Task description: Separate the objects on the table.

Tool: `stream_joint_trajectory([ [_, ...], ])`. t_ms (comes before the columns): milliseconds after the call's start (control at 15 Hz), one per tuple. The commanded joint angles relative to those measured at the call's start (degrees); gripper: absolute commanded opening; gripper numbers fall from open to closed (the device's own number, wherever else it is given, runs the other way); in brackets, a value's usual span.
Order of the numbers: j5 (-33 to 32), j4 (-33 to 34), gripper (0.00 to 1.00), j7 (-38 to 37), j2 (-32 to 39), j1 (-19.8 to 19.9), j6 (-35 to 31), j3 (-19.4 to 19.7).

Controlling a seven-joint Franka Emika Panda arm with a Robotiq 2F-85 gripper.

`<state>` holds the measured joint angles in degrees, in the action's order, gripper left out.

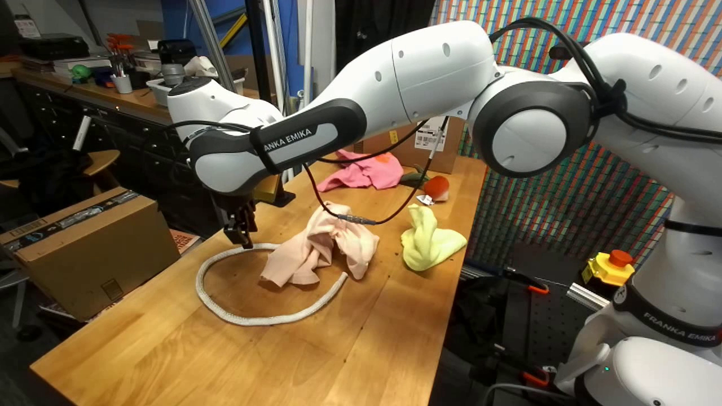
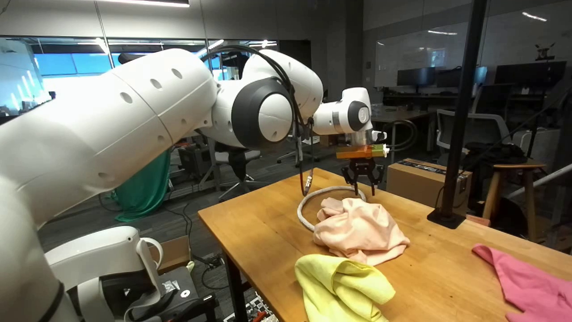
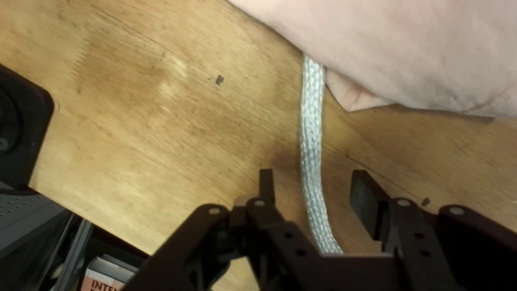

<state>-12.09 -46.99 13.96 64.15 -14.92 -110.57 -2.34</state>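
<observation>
White cord (image 3: 312,133) lines up between the gripper's (image 2: 365,192) parted jaws, across their closing line, near the counter's (image 1: 316,361) long edge.

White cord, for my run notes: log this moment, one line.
gripper: open; white cord: ungripped, partly hidden by beige cloth; yellow cloth: apart
</observation>
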Motion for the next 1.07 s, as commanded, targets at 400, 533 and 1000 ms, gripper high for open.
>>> stream_joint_trajectory([
  [400,0.34,0.92,1.00,-1.81,0.52,0.59,2.54,1.21],
  [533,0.66,0.73,1.00,-1.78,0.50,0.99,2.65,0.96],
  [1000,2.49,-0.28,1.00,-0.96,0.47,2.33,2.77,-0.33],
])
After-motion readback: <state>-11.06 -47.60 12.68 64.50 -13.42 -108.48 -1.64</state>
